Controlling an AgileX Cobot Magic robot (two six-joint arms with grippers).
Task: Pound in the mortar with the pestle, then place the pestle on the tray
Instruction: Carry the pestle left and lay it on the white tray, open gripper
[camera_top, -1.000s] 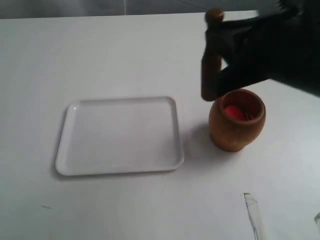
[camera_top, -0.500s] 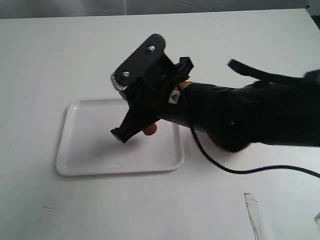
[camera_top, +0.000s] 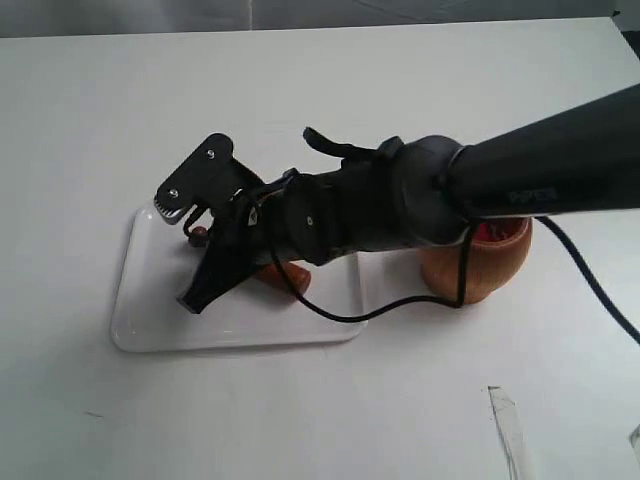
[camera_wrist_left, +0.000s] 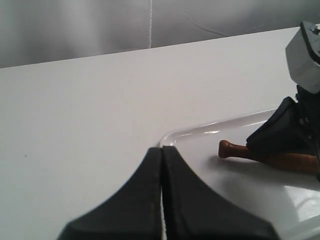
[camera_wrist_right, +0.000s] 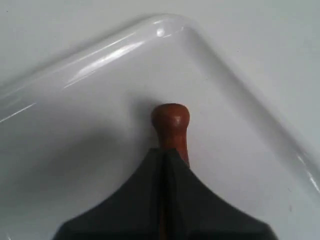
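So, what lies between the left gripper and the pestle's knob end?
In the left wrist view, only the corner rim of the tray and a bare stretch of its floor lie between the left gripper and the pestle.

Glossy, smooth white plastic on the tray (camera_wrist_right: 100, 52), bright glints along its rim. Smooth reddish-brown wood with a slight sheen on the pestle (camera_wrist_right: 171, 122). Matt brown wood on the mortar (camera_top: 495, 265). Matt black fingers (camera_wrist_right: 125, 210). Matt white table (camera_top: 300, 420).
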